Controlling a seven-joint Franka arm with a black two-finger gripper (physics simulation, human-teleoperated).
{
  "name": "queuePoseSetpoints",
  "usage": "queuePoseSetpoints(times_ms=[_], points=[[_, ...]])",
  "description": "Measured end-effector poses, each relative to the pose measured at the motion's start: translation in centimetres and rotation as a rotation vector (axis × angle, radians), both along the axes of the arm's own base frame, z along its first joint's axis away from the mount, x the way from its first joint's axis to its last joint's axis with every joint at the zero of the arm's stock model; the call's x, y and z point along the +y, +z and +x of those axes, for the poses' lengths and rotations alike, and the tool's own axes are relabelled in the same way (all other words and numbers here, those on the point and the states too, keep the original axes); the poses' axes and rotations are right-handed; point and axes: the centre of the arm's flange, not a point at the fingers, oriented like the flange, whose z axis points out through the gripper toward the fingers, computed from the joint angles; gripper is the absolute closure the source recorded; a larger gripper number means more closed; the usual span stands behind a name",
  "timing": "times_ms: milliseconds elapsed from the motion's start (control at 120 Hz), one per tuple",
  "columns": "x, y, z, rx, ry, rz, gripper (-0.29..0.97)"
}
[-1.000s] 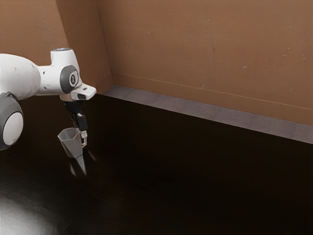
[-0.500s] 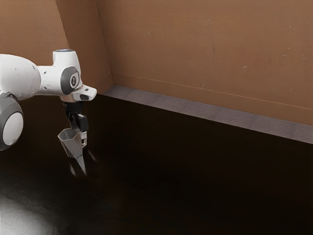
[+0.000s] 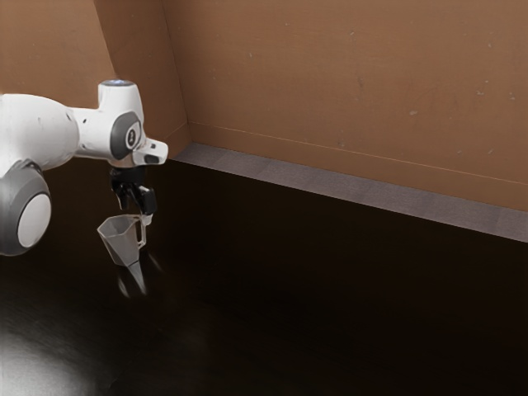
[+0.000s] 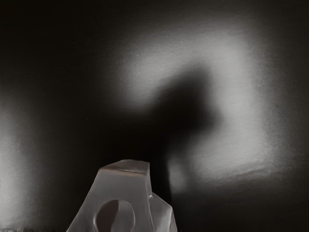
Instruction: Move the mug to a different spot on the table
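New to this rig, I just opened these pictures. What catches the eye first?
The white arm stands out at the exterior view's left, its gripper hanging just above a pale grey mug. Around them spreads a glossy, near-black table backed by brown walls. In the wrist view the gripper's own grey fingertips loom at the bottom edge.

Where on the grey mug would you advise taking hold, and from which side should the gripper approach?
Probably the handle, from straight above. The mug stands upright with its mouth up, and its wall tapers sharply toward the base, so a side pinch could slip. The handle loop faces the exterior view's right, just below the gripper.
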Motion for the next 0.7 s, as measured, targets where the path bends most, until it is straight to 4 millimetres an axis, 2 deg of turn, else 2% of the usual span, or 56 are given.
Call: queuePoseSetpoints(times_ms=[92, 392, 700], points=[[0.2, -1.0, 0.3, 0.006, 0.02, 0.016, 0.0], [0.3, -2.0, 0.7, -0.012, 0.066, 0.024, 0.0], [1.6, -3.0, 0.5, -0.031, 0.109, 0.007, 0.0]])
